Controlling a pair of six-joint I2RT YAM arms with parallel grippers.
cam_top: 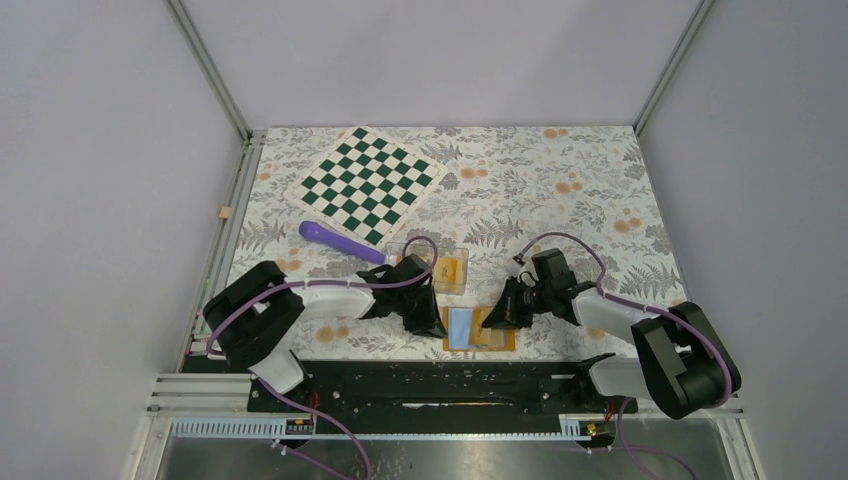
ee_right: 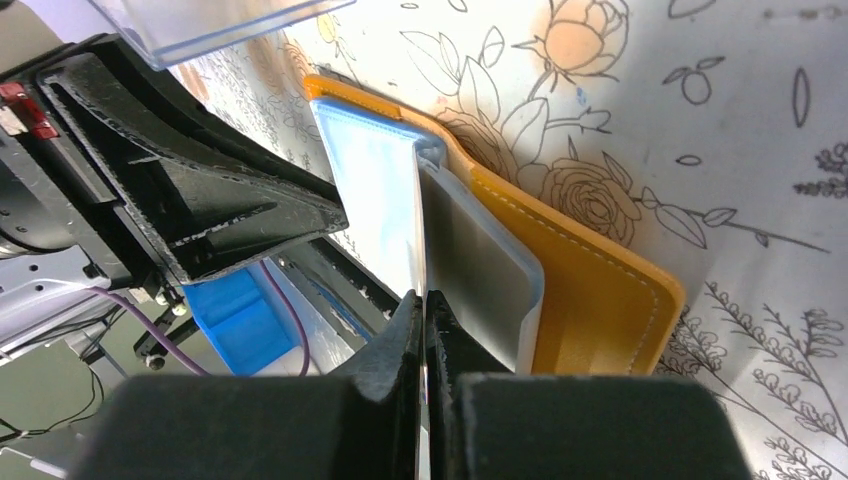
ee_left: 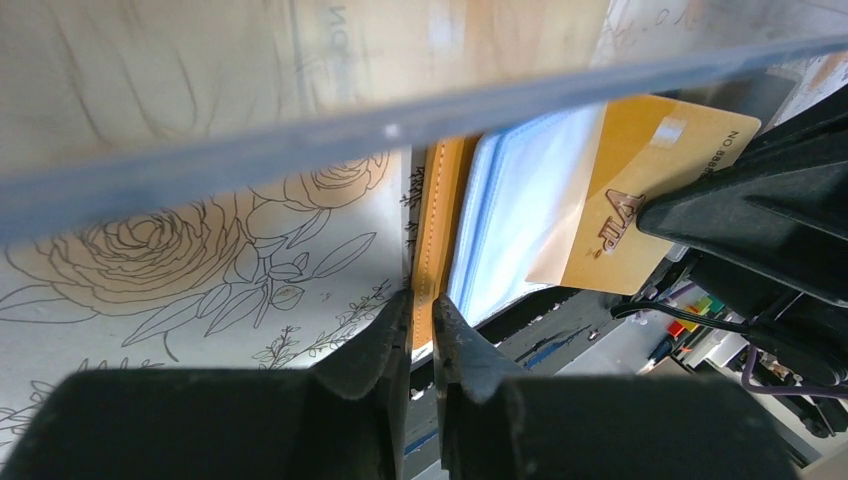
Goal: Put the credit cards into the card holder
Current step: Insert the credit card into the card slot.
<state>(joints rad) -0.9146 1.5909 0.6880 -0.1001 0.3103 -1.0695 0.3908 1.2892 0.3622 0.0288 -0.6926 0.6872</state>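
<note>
The orange card holder (cam_top: 495, 338) lies open near the table's front edge, its light-blue inside (cam_top: 459, 326) facing up. My left gripper (cam_top: 437, 325) is shut on its left orange edge (ee_left: 432, 250), the jaws (ee_left: 422, 305) pinching the stitched border. My right gripper (cam_top: 497, 318) is shut on a gold VIP credit card (ee_left: 640, 200), whose left part lies in a clear sleeve over the blue lining (ee_left: 520, 210). In the right wrist view the shut jaws (ee_right: 424, 300) hold the card edge-on, above the grey-and-blue sleeves (ee_right: 480, 270) and the orange cover (ee_right: 600, 290).
A clear plastic box (cam_top: 441, 268) with another orange card stands just behind the holder; its rim crosses the left wrist view (ee_left: 400, 125). A purple-handled tool (cam_top: 340, 240) and a green chessboard (cam_top: 368, 183) lie farther back. The black base rail (cam_top: 440, 380) runs along the near edge.
</note>
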